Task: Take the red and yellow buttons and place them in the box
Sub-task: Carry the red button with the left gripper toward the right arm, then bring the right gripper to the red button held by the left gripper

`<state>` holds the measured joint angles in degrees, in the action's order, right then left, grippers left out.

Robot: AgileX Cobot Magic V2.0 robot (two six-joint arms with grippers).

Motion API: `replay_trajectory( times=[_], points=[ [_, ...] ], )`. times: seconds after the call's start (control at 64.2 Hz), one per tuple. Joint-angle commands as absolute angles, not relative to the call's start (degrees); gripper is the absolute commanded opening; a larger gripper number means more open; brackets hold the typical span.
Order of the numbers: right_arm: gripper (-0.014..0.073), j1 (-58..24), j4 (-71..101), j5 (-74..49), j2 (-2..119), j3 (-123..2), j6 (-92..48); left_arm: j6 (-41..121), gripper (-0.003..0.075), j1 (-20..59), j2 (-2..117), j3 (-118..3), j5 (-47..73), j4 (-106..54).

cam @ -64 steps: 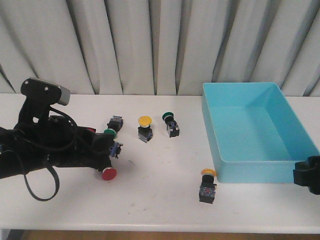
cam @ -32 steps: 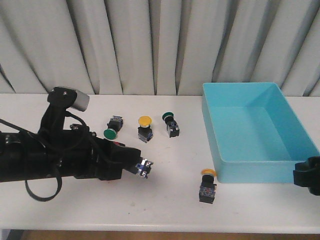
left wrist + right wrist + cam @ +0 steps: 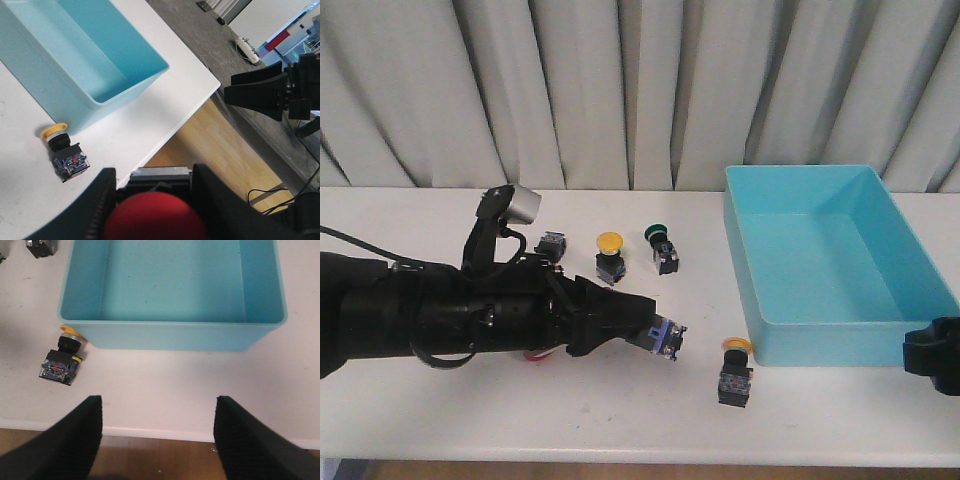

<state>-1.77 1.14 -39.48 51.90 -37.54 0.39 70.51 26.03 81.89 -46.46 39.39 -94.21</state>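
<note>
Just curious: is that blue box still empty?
Empty. The box shows only bare turquoise floor in the right wrist view; no buttons lie inside.

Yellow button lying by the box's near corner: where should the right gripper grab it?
Grip the black body of the yellow button from above, jaws across its flat sides. It lies tipped over, cap touching the box wall, leaving the round cap little clearance.

left pincer (image 3: 152,200) clamps red button (image 3: 155,220) | yellow button (image 3: 63,150) lies touching box (image 3: 107,85) wall
</note>
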Motion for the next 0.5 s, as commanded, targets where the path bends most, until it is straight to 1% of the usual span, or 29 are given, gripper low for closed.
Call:
replay_trajectory(
  times=[0.0,0.078,0.125,0.203,0.39,0.483],
  points=[
    [0.0456,-1.44,0.48,-37.23,51.58,-39.18,0.00,71.02,0.0195,26.30,80.32,-48.33,41.98,-97.80],
    [0.0456,-1.44,1.27,-37.00,51.58,-39.18,0.00,71.02,0.0195,26.30,80.32,-48.33,41.98,-97.80],
    [0.0457,-1.44,2.49,-36.86,51.64,-39.18,-3.25,71.02,0.0195,26.30,80.32,-48.33,41.98,-97.80],
    [0.0474,-1.44,7.30,-37.26,52.07,-39.23,-13.46,71.01,0.0195,26.30,80.32,-48.28,41.98,-97.80],
    [0.0589,-1.44,24.44,-37.39,53.46,-39.44,-36.95,71.01,0.0195,26.30,80.32,-48.23,41.98,-97.80],
    [0.0603,-2.19,30.42,-37.47,55.18,-39.48,-46.71,71.01,0.0195,26.30,80.32,-48.24,41.98,-97.74]
  ],
)
